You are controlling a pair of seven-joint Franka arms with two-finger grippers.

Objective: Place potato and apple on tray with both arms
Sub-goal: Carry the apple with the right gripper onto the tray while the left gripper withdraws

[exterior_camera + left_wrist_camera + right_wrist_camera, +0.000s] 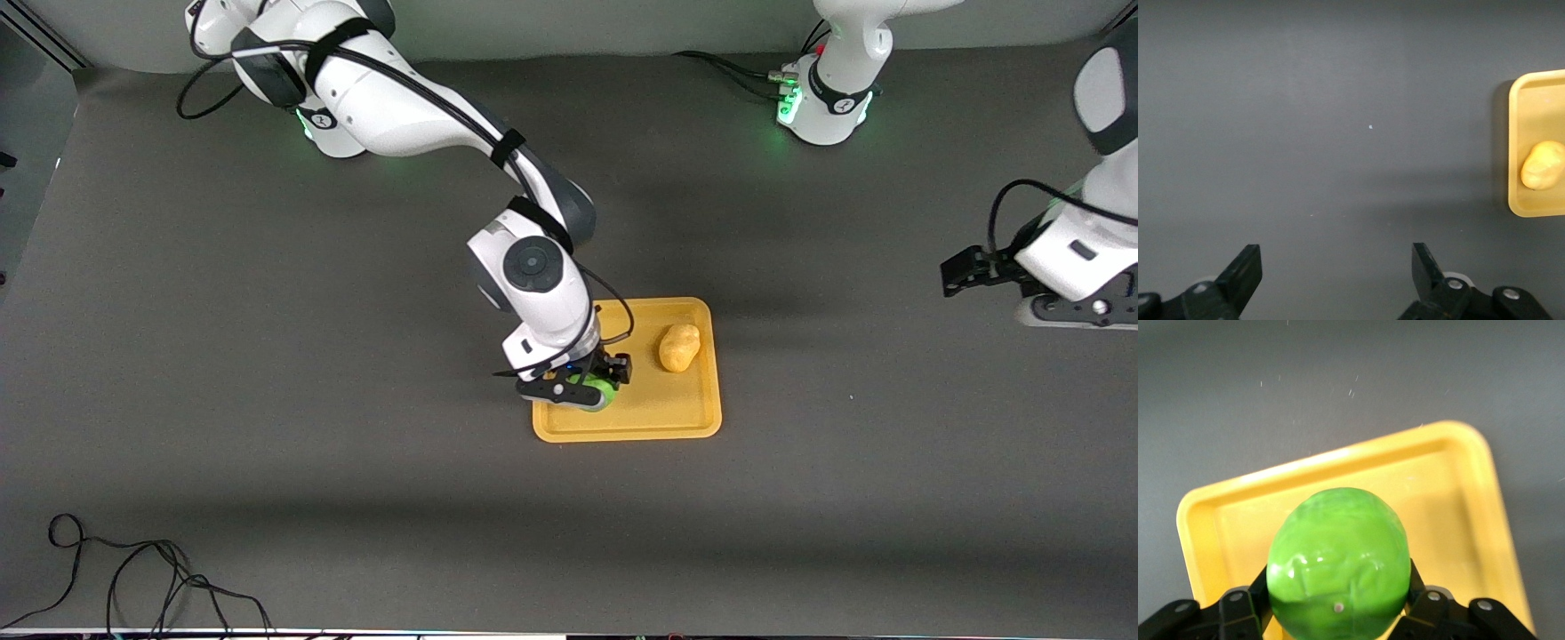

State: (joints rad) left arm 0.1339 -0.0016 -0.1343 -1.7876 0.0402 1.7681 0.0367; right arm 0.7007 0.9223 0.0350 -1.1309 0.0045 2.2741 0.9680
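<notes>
The orange-yellow tray (658, 425) lies at mid-table. The yellow potato (679, 347) lies on it, toward the left arm's end; it also shows in the left wrist view (1542, 166) with the tray (1515, 140). My right gripper (587, 384) is shut on the green apple (594, 391) over the tray's corner toward the right arm's end. In the right wrist view the apple (1338, 563) sits between the fingers (1251, 600) above the tray (1218, 520). My left gripper (956, 271) is open and empty, off the tray at the left arm's end of the table, and shows in its own view (1337, 270).
A black cable (133, 578) lies coiled on the table near the front camera at the right arm's end. The arm bases (827, 107) stand along the table edge farthest from the front camera. Bare grey table surrounds the tray.
</notes>
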